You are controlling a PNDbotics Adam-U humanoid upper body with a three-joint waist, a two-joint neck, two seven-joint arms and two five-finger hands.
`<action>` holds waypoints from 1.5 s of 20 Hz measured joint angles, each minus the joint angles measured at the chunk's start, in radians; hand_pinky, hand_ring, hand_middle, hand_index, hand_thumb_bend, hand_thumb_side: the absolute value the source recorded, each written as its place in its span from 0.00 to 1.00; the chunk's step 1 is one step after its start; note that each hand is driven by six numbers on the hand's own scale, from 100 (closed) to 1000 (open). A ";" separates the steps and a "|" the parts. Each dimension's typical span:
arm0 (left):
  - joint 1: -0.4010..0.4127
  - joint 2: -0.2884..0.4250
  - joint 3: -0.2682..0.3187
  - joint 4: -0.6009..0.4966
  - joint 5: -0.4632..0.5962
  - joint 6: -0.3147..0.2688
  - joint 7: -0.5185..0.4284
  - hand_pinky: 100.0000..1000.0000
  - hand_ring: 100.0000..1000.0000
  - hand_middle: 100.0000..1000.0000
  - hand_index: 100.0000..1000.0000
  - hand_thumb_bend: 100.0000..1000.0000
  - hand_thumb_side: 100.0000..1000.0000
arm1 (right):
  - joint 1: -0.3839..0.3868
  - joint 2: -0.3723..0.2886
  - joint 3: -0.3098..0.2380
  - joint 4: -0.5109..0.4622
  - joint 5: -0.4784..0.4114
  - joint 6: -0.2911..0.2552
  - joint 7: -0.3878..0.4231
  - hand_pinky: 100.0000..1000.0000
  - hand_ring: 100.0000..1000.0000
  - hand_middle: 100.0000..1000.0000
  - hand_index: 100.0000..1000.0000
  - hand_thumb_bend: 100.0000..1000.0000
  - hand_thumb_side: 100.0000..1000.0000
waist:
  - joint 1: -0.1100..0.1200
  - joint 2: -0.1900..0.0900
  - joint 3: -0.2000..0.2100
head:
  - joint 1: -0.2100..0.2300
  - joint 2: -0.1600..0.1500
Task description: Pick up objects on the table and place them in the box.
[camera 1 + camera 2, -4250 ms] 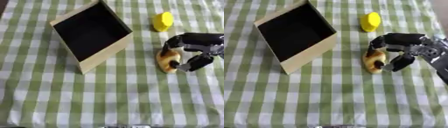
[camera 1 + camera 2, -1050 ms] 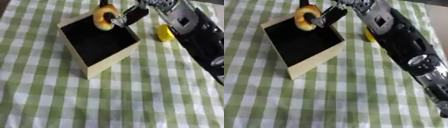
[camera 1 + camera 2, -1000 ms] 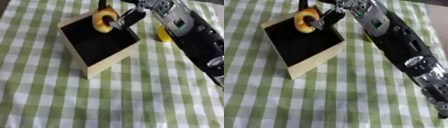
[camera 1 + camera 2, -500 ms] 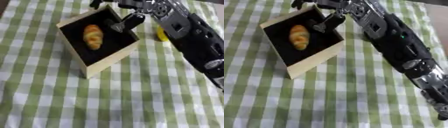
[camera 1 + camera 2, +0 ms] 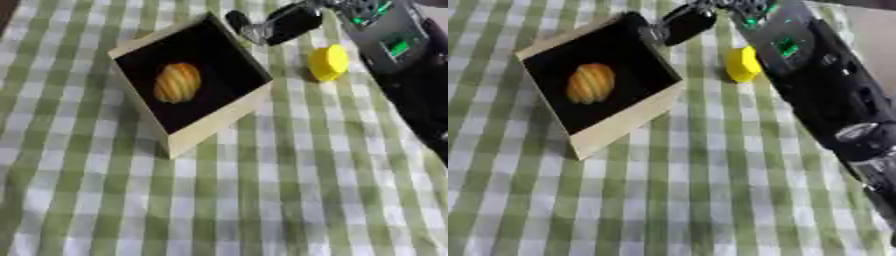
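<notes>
**Pastry in the box, right hand empty over the far rim**

A golden-brown ridged pastry (image 5: 178,82) lay on the dark floor of the box (image 5: 213,127), a little toward nine o'clock of the box's middle and clear of its walls. The box, pale on the outside and black within, sat askew on the green-and-white checked tablecloth (image 5: 262,200), one corner pointing toward six o'clock.

The robot's right hand (image 5: 282,24) hung at about one o'clock from the pastry, over the box's far corner. Its dark fingers (image 5: 682,25) reached out toward the box and held nothing; they looked released rather than clenched. Whether a fingertip touched the rim could not be told. The black forearm (image 5: 824,95), with small green marks on its casing, ran from the hand toward five o'clock and out of the right eye view at the lower right.

A yellow object (image 5: 328,62) stood on the cloth at three o'clock from the box, apart from it, and just beside the forearm on its nine o'clock side. Its shape was rounded and blocky; nothing finer could be made out.

The left hand showed in neither view.
</notes>
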 measured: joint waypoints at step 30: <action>0.022 0.007 0.010 0.000 -0.042 0.011 0.016 0.74 0.72 0.77 0.84 0.00 0.64 | 0.249 -0.146 -0.128 0.195 0.213 -0.010 -0.102 0.91 0.90 0.76 0.92 0.20 0.00 | 0.037 0.063 -0.038 | 0.035 -0.033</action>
